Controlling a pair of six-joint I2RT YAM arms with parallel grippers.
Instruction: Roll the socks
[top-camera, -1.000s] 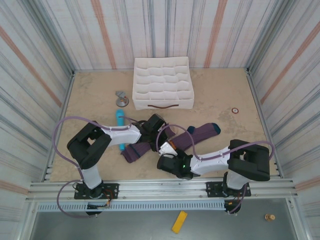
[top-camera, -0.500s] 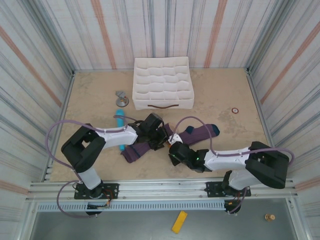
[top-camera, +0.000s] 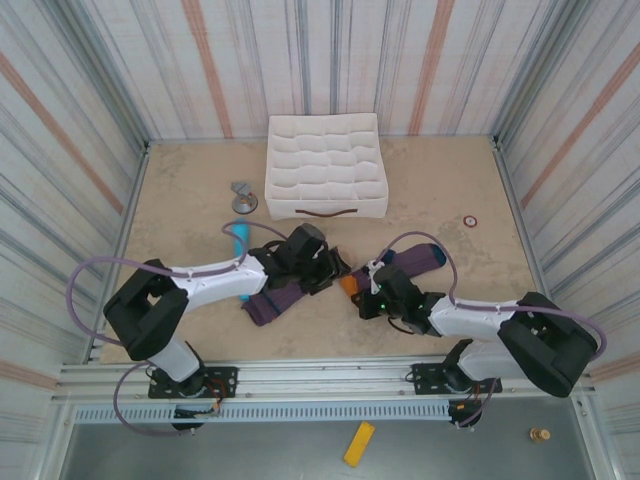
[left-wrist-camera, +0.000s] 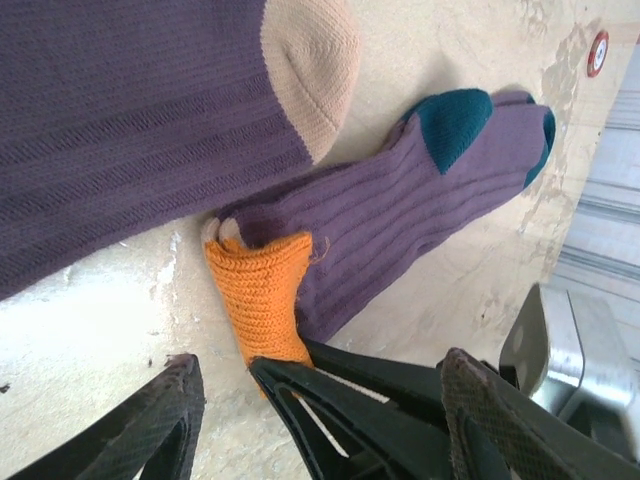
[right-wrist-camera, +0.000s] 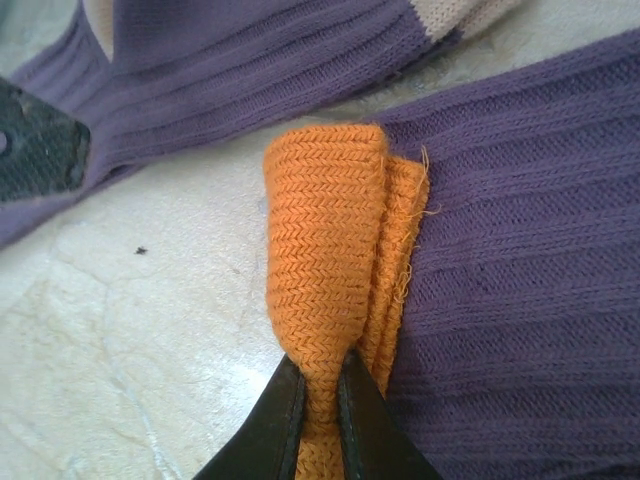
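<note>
Teal-toed purple sock (left-wrist-camera: 400, 200): flat on the tabletop (top-camera: 180, 180), right of centre. Its orange cuff (right-wrist-camera: 325, 250) is folded over and pinched between the closed fingers of the right gripper (right-wrist-camera: 318, 390).
Tan-heeled purple sock (left-wrist-camera: 130, 120): flat, just beside the first, to its left.
Left gripper (left-wrist-camera: 320, 370): jaws spread wide, holding nothing, low over the table near the cuff.
White divided box (top-camera: 325, 165): toward the back wall, well apart.
</note>
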